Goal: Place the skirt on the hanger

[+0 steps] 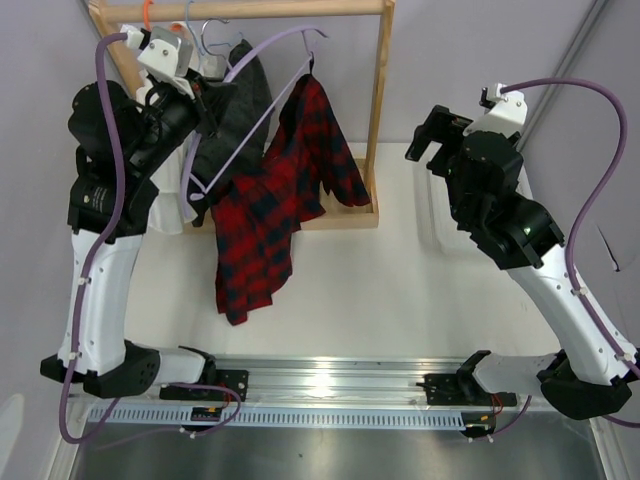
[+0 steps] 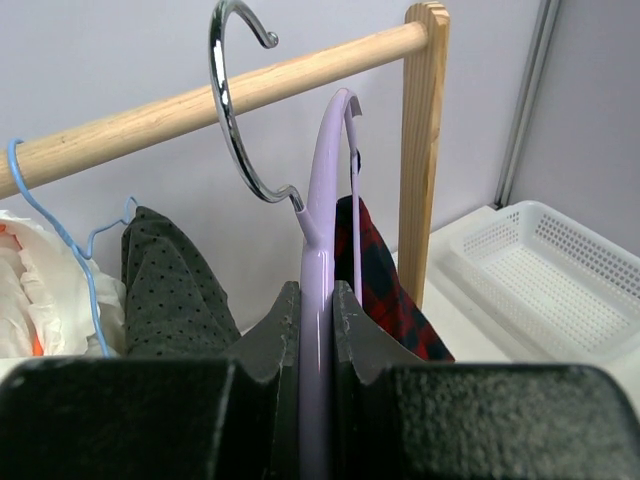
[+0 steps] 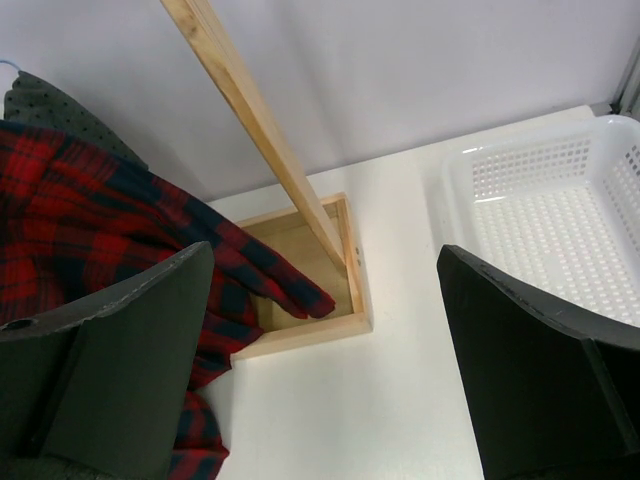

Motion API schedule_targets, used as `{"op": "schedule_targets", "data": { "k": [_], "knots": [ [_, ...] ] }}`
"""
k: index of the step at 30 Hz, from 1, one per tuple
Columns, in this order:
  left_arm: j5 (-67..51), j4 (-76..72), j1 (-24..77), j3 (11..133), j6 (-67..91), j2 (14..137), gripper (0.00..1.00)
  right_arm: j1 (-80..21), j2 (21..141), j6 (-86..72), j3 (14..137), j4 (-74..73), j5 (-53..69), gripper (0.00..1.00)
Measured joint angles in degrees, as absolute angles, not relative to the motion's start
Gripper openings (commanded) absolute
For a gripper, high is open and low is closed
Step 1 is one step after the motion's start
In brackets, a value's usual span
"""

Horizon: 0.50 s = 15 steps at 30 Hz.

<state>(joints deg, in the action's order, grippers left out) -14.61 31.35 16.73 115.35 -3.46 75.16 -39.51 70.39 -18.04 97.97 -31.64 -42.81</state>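
Observation:
The lilac hanger point(image 1: 262, 105) slants in front of the wooden rail, and my left gripper point(image 1: 213, 98) is shut on it. In the left wrist view the fingers point(image 2: 283, 320) clamp the hanger's neck point(image 2: 318, 250) just below its chrome hook point(image 2: 232, 110), which sits at the rail. The red-and-black checked skirt point(image 1: 265, 210) hangs from the hanger's far end and trails down onto the table; it also shows behind the hanger point(image 2: 385, 270). My right gripper point(image 1: 432, 135) stands open right of the rack, apart from the skirt point(image 3: 90, 210), with nothing between its fingers point(image 3: 325, 255).
The wooden rack has an upright post point(image 1: 378, 110), a rail point(image 2: 150, 115) and a box base point(image 3: 310, 330). On the rail hang a dark dotted garment point(image 2: 170, 280), a pale blue hanger point(image 2: 70, 240) and a white garment point(image 2: 30, 290). A white basket point(image 3: 560, 200) sits at the right.

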Motion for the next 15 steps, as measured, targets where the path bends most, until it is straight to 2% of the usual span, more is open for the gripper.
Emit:
{"op": "schedule_targets", "data": {
  "k": [7, 15],
  "knots": [
    [-11.38, 32.10, 16.73, 119.98, -3.42, 80.38, 0.00, -38.68, 70.65, -18.68, 97.62, -32.32, -41.71, 0.99],
    [-7.77, 36.07, 16.73, 130.96, -3.97, 91.37, 0.00, -38.39, 71.40, -19.49, 97.30, -32.71, -40.60, 0.99]
  ]
}}
